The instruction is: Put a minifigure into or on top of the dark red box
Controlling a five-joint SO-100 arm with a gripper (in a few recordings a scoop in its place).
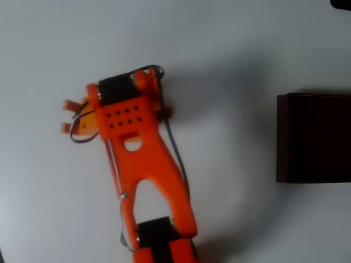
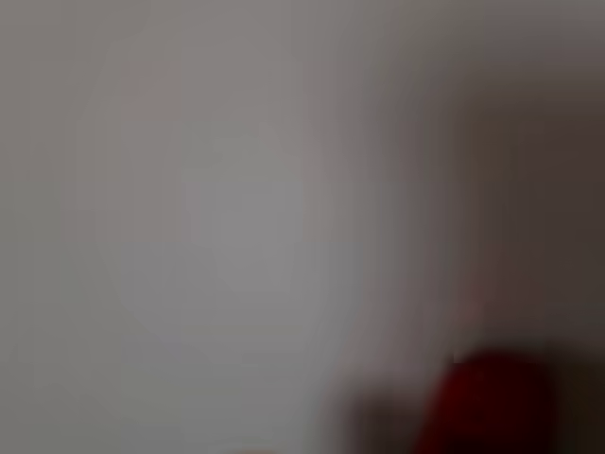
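Arm: I count one orange arm (image 1: 143, 164) in the overhead view, rising from 6 o'clock toward the middle left of the pale surface (image 1: 241, 44).
End effector: one, its fingers pointing almost straight down, hidden beneath the wrist. I cannot tell whether it is wide, narrow or holding anything.
Box: one dark red box (image 1: 314, 138) at 3 o'clock, cut by the right edge, well apart from the arm.
Figure: the wrist view is badly blurred; I see one red blob (image 2: 492, 402) at about 5 o'clock, possibly the figure, but I cannot tell.
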